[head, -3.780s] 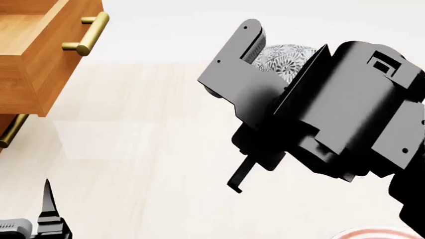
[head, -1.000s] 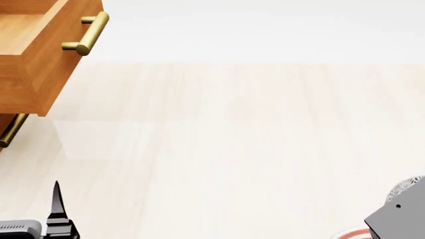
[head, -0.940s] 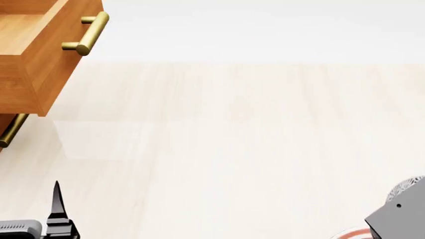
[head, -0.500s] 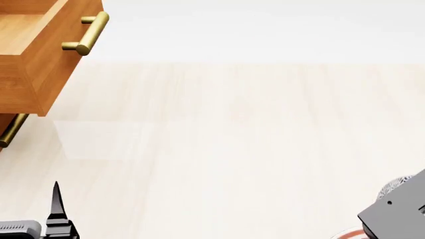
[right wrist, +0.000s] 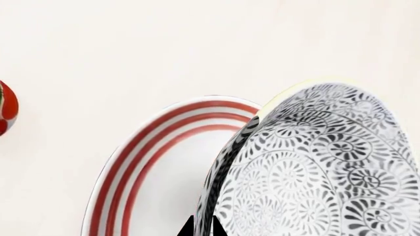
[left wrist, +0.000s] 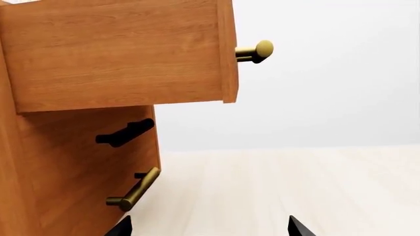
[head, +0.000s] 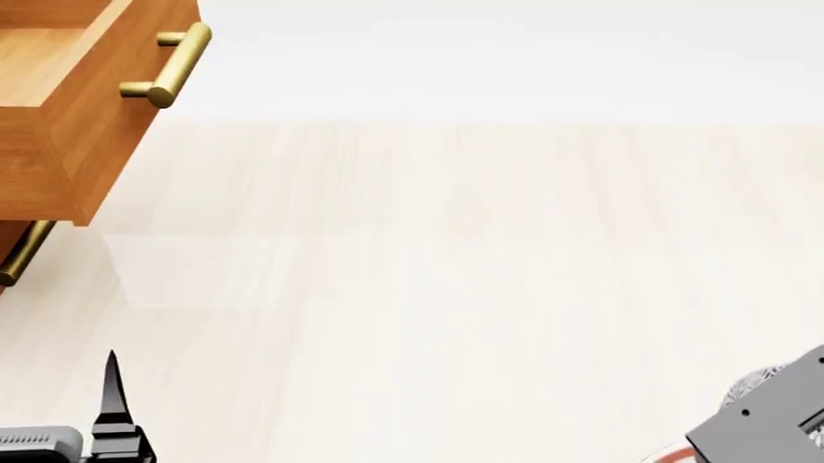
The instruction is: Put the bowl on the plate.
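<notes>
The desk (head: 489, 289) is a pale, faintly grained wood surface that fills most of the head view and runs back to a plain white wall. At its left stands a wooden cabinet (left wrist: 72, 162) with its top drawer (head: 65, 106) pulled out; the left wrist view shows the cabinet's side and two brass handles (left wrist: 135, 189), while the head view shows the open drawer from above. The plate (right wrist: 151, 172) appears clearly only in the right wrist view, lying flat on the desk, its red rings curving round the rim; the head view catches just a sliver of it at the bottom right corner. The bowl (right wrist: 315, 167) is tilted steeply on edge over the plate's right part, its grey floral pattern facing the camera. The right claw (right wrist: 202, 227) is pressed together on the bowl's rim, only its dark tips in sight. A bit of red can (right wrist: 5, 108) sits well apart from the plate. The left claw (left wrist: 204, 227) is spread, empty, low over the desk near the cabinet.
</notes>
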